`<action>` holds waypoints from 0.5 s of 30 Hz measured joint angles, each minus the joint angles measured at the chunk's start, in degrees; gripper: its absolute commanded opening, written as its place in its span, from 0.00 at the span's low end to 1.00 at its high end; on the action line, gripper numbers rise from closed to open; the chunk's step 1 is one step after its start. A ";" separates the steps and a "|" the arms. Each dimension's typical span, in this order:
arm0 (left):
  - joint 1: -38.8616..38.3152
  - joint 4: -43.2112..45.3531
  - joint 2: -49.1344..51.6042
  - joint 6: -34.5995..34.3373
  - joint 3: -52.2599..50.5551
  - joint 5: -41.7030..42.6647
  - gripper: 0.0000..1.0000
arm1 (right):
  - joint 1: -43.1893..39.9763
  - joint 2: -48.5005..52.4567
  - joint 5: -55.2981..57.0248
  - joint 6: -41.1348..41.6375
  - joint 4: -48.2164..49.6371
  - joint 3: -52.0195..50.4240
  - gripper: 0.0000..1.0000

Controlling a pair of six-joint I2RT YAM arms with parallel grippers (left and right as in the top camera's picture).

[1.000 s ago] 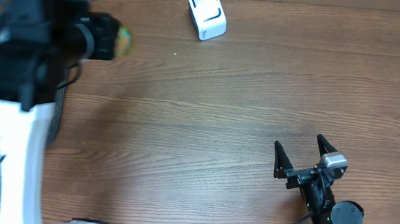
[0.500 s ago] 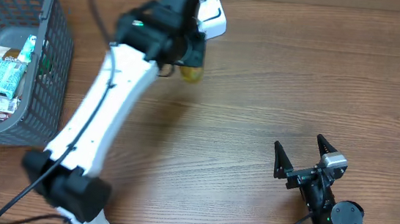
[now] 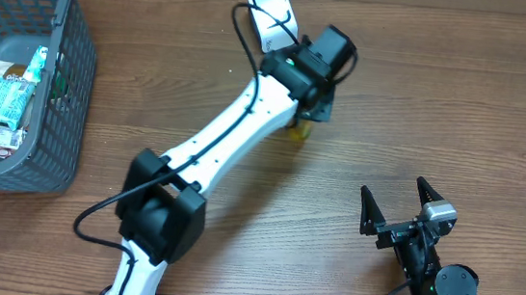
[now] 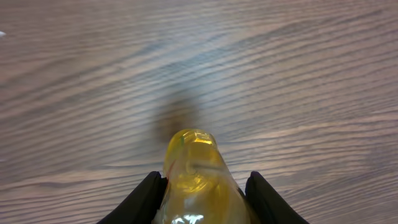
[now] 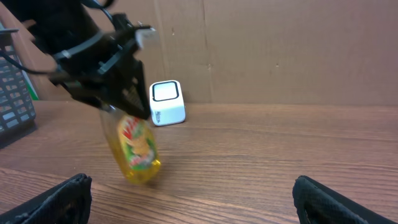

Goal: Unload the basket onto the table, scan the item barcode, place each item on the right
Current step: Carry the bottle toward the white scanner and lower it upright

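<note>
One yellow bottle (image 5: pixel 138 149) hangs clamped in the left gripper (image 4: pixel 202 185), near the white scanner cube (image 3: pixel 274 17). Its red-and-green label is too blurred to read and shows only from the right wrist. The right gripper (image 3: pixel 396 207) stands wide, holding nothing.

From overhead the left arm (image 3: pixel 235 140) hides nearly all of the bottle (image 3: pixel 300 131); the left wrist view cuts off its lower part. Its label (image 5: pixel 138 143) seems too blurred to read. The basket (image 3: pixel 73 90) runs off the left edge.

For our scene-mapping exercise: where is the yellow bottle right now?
In the overhead view the yellow bottle hangs in the left gripper at upper centre, near the white scanner.
</note>
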 measured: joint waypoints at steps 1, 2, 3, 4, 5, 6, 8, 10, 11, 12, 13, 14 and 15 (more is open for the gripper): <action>-0.59 0.31 0.59 -0.66 0.00 -0.13 0.29 | 0.00 -0.02 0.00 0.00 0.00 0.00 1.00; -1.11 0.44 0.98 -1.57 0.00 -0.13 0.30 | 0.00 -0.02 0.00 0.02 0.00 0.00 1.00; -1.66 0.61 1.40 -2.58 0.00 -0.15 0.30 | 0.00 -0.02 0.00 0.04 0.04 0.00 1.00; -2.03 0.68 1.68 -3.50 0.00 -0.17 0.30 | 0.00 0.00 -0.02 0.02 0.02 0.00 1.00; -2.40 0.68 1.90 -4.35 0.00 -0.22 0.31 | 0.00 0.00 0.00 0.00 0.02 0.00 1.00; -2.69 0.66 2.08 -4.92 0.00 -0.31 0.31 | 0.00 0.00 0.00 0.00 0.07 0.00 1.00; -3.13 0.68 2.47 -5.86 0.00 -0.35 0.32 | 0.00 -0.02 -0.02 0.02 0.00 0.00 1.00; -3.52 0.68 2.89 -6.36 0.00 -0.35 0.33 | 0.00 0.00 0.00 0.02 0.02 0.00 1.00; -3.67 0.68 3.10 -6.56 0.00 -0.35 0.33 | 0.00 -0.02 -0.02 0.00 0.00 0.00 1.00; -3.80 0.68 3.32 -6.71 0.00 -0.42 0.33 | 0.00 0.00 0.00 0.00 -0.02 0.00 1.00; -3.89 0.68 3.52 -6.84 0.00 -0.50 0.33 | 0.00 0.00 -0.02 0.00 0.02 0.00 1.00; -3.89 0.68 3.61 -6.97 -0.02 -0.50 0.33 | 0.00 -0.02 0.00 0.02 0.02 0.00 1.00; -3.89 0.68 3.67 -7.15 -0.02 -0.52 0.33 | 0.00 -0.02 -0.02 0.00 0.02 0.00 1.00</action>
